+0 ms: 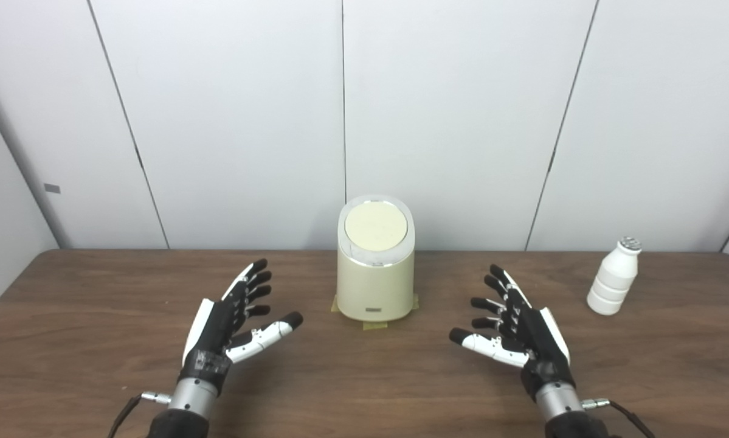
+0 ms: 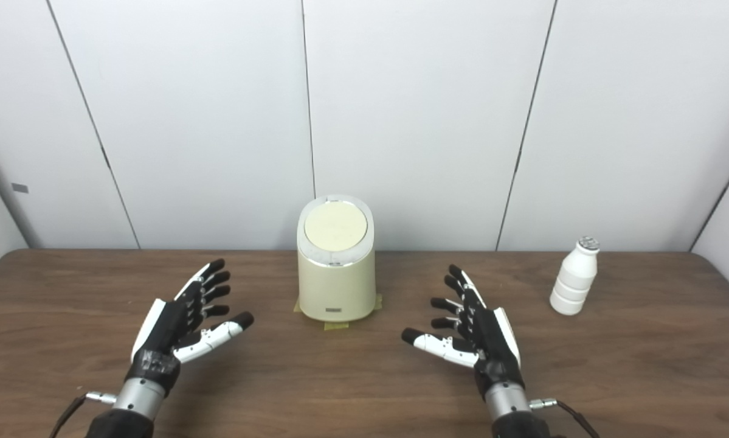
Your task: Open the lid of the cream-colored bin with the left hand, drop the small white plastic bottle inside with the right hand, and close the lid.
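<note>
Bin (image 1: 374, 277) centre-back of desk (image 1: 96, 340), lid (image 1: 376, 225) shut. Bottle (image 1: 613, 277) upright, far right. Left hand (image 1: 230, 322) and right hand (image 1: 519, 331) both empty, fingers (image 1: 252, 286) spread, flanking bin.

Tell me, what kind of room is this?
Probably a robot test room: a wooden table against plain white wall panels, with only a closed bin taped down and a bottle.
</note>
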